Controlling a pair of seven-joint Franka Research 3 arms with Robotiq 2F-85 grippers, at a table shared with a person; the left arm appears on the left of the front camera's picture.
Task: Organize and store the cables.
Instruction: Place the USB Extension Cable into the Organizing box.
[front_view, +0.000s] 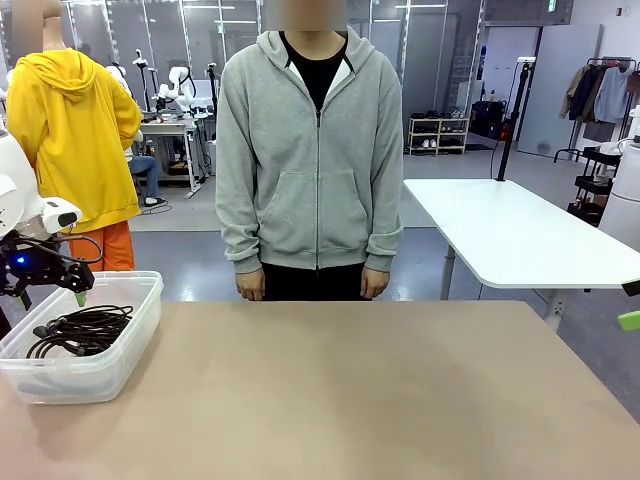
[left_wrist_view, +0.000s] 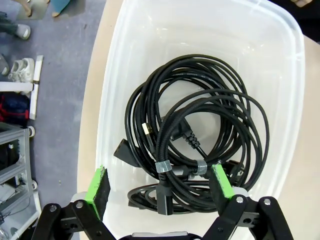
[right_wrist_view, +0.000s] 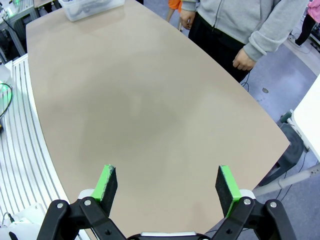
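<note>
White left arm (front_view: 22, 205) with a blue light; black jaws carry green pads (left_wrist_view: 98, 186), silver screws

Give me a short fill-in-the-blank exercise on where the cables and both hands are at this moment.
1. The coiled black cables lie inside a clear plastic ____.
2. The left hand hangs over them with its jaws ____.
3. The right hand holds ____ above the bare tan table.
4. The person in the grey hoodie keeps both arms ____.

Missing words: bin; open; nothing; hanging down
</note>
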